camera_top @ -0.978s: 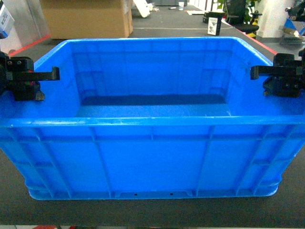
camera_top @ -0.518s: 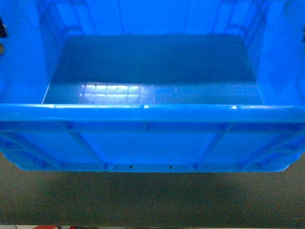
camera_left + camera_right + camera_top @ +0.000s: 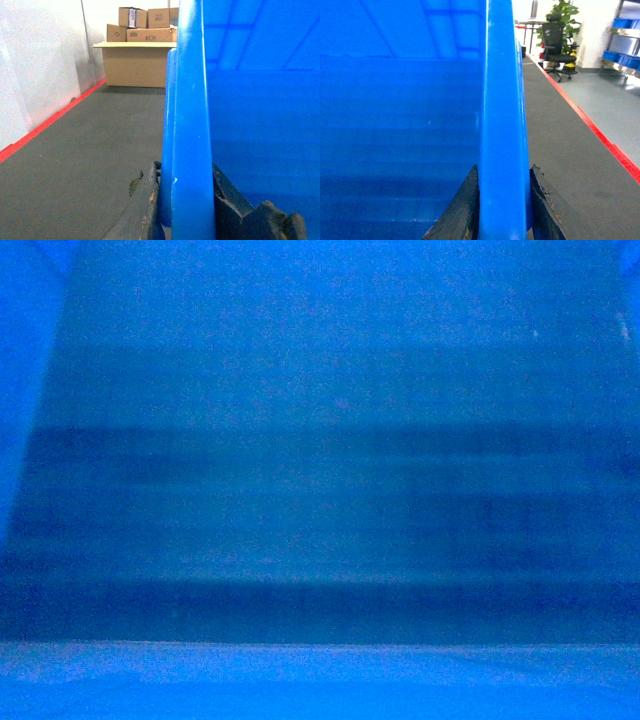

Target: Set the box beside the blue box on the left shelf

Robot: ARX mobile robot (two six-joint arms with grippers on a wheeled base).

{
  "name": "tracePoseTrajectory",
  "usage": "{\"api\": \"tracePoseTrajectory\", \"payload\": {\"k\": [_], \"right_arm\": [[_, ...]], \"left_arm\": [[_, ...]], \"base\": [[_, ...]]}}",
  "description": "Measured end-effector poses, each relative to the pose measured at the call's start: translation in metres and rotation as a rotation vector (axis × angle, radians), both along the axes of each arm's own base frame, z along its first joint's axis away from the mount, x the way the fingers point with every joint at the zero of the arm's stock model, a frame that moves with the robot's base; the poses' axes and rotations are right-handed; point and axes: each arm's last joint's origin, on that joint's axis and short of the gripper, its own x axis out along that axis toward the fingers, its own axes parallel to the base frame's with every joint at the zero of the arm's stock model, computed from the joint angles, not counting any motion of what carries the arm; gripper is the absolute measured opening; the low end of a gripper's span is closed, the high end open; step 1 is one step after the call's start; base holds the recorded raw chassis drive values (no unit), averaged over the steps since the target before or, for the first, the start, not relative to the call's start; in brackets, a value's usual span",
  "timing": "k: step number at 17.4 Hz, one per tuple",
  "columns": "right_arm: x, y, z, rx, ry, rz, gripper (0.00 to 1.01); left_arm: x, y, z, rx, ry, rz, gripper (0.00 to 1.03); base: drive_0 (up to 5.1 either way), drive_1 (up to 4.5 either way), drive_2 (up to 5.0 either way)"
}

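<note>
Currently the box [image 3: 320, 490] is in the carry step: it is clamped by both side walls and sits so close to the head camera that its dim inner floor, with a faint square-grid pattern, fills that view.

Nearest in the left wrist view, the left gripper [image 3: 187, 210] has one worn dark finger [image 3: 147, 200] on the outer face of the rim and one on the inner face, closed on the box wall. The right gripper [image 3: 502, 205] likewise pinches the opposite rim between two chipped black fingers [image 3: 462, 210].

The rim is thick, smooth, glossy bright-blue plastic with a rounded edge; the inner walls show shallow moulded panels.

Beyond the box lies dark grey matte tabletop [image 3: 85, 165] edged by a red line [image 3: 600, 135]. Farther off stand stacked cardboard cartons [image 3: 140, 45] on the left side and an office chair [image 3: 557, 45] with a green plant [image 3: 565, 12] on the right.

A metal shelf with blue boxes is visible at the top right of the right wrist view. The next move probably calls for bringing the rack fully into view and keeping both grips level during transport.
</note>
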Motion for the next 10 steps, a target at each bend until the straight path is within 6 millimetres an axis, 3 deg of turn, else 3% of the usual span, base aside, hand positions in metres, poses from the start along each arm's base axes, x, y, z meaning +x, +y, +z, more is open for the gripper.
{"api": "tracePoseTrajectory", "payload": {"k": [4,10], "right_arm": [[-0.0012,-0.0001,-0.0103,-0.036,0.044,-0.016,0.21],[-0.0012,-0.0002,-0.0098,-0.041,0.041,-0.019,0.21]], "left_arm": [[0.0003,-0.0007,-0.0098,0.02,0.048,-0.003,0.21],[-0.0001,-0.0005,-0.0092,0.019,0.044,-0.004,0.21]], "base": [[-0.2,-0.16,-0.2],[-1.8,-1.77,-1.8]]}}
